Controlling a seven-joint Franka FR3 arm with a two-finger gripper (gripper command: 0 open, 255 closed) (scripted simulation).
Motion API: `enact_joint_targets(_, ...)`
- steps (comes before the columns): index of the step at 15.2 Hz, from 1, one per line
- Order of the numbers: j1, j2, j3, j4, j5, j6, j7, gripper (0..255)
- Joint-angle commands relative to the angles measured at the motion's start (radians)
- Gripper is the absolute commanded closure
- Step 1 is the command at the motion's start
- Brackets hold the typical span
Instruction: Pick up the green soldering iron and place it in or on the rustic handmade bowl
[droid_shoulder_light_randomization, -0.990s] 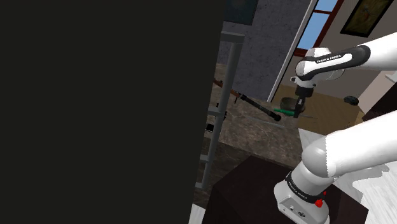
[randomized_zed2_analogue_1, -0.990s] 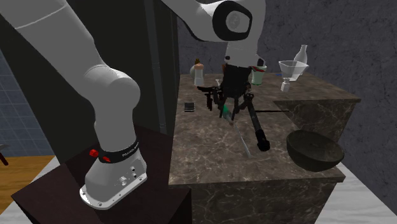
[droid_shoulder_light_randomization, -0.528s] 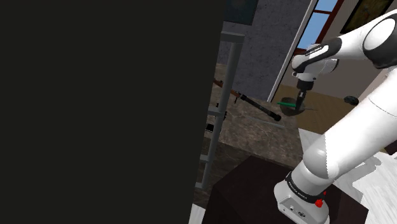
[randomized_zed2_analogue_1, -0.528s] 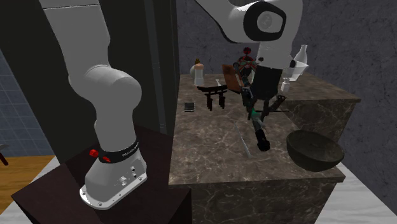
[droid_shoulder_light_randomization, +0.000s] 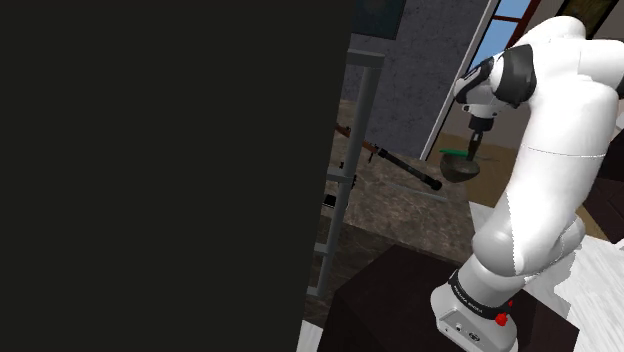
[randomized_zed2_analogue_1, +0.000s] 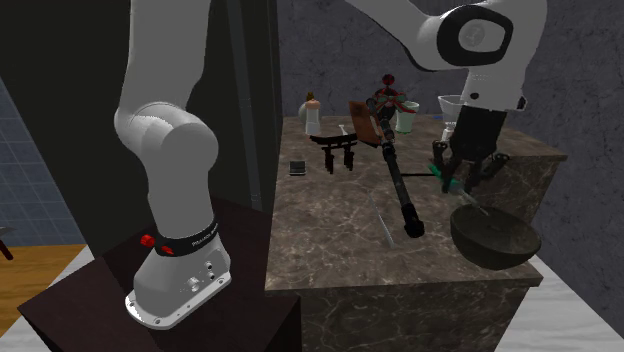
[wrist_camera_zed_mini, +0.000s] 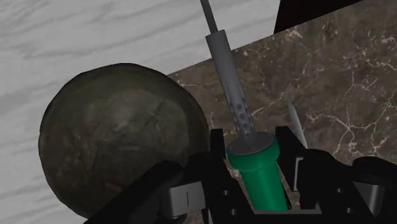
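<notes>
1. The gripper (wrist_camera_zed_mini: 251, 149) was clenched on the green soldering iron (wrist_camera_zed_mini: 257, 170), pinching its green handle from both sides, with the grey metal shaft jutting out ahead.
2. The iron hung in the air above the table (randomized_zed2_analogue_1: 330, 225), clear of the marbled top. It was close to the corner where the dark bowl (randomized_zed2_analogue_1: 495, 238) sat (the bowl seemed to reach past the table's edge, over the pale floor (wrist_camera_zed_mini: 76, 32)).
3. From the wrist view the bowl lay just beside the gripper, not under it, and the shaft ran alongside the bowl's rim without crossing it.
4. Judged from this, the pick-up was done and the step in hand was the carry to the bowl. The placing was not yet done.
5. To do it well, the gripper would need to shift sideways until the handle, not merely the tip, stood over the bowl's middle. It would then descend until the iron sat low inside the rim before letting go. The iron looked long for the bowl, so it would likely end up leaning on the rim.
6. The chief risk was a knock on the rim, which could nudge a bowl standing so near the corner off the table. The long black tool (randomized_zed2_analogue_1: 402, 190) lay well apart toward the table's middle and posed no obstruction.
</notes>
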Motion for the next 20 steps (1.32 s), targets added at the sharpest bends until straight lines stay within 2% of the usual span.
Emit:
enact_joint_targets(1, -0.049, 0.081, 0.017, 0.099, 0.053, -0.035, -0.042, 255)
enact_joint_targets(7, -0.243, 0.345, 0.088, 0.49, 0.179, -0.182, -0.122, 255)
enact_joint_targets(8, -0.259, 0.364, 0.094, 0.523, 0.185, -0.196, -0.124, 255)
enact_joint_targets(20, -0.264, 0.424, 0.122, 0.451, 0.218, -0.072, -0.129, 255)
